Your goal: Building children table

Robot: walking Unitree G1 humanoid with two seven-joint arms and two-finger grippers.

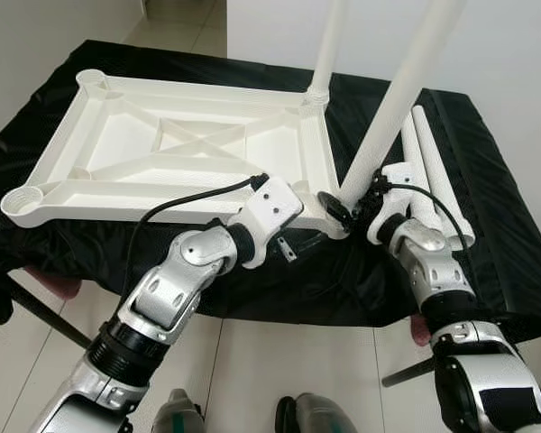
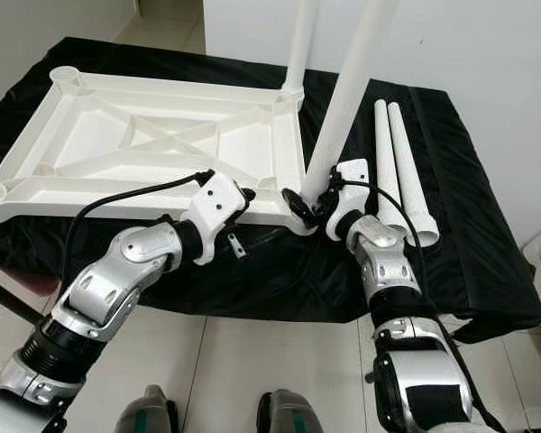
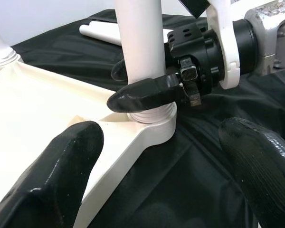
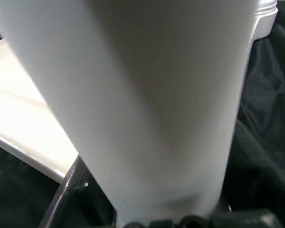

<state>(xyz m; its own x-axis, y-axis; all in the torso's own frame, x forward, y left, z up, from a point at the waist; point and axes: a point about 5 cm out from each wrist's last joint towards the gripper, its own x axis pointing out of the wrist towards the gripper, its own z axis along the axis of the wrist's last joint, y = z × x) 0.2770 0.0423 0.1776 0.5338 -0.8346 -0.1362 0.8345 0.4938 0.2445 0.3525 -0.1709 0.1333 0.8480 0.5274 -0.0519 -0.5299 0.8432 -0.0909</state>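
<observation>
A white tabletop (image 1: 117, 135) lies upside down on the black cloth. One white leg (image 1: 327, 45) stands in its far right corner socket. A second leg (image 1: 406, 90) stands tilted in the near right corner socket (image 3: 152, 121), and my right gripper (image 1: 353, 203) is shut around its base, one black finger (image 3: 142, 95) across the tube. My left gripper (image 3: 156, 180) is open just in front of that corner, one fingertip (image 3: 52, 175) over the tabletop's edge and the other over the cloth. The right wrist view is close on the held leg (image 4: 147, 95).
Two loose white legs (image 1: 433, 171) lie side by side on the cloth to the right of my right arm. The black-covered table (image 1: 496, 180) stands against a white wall, with pale tiled floor (image 1: 279, 370) in front. A dark stand bar (image 1: 36, 311) slants at the lower left.
</observation>
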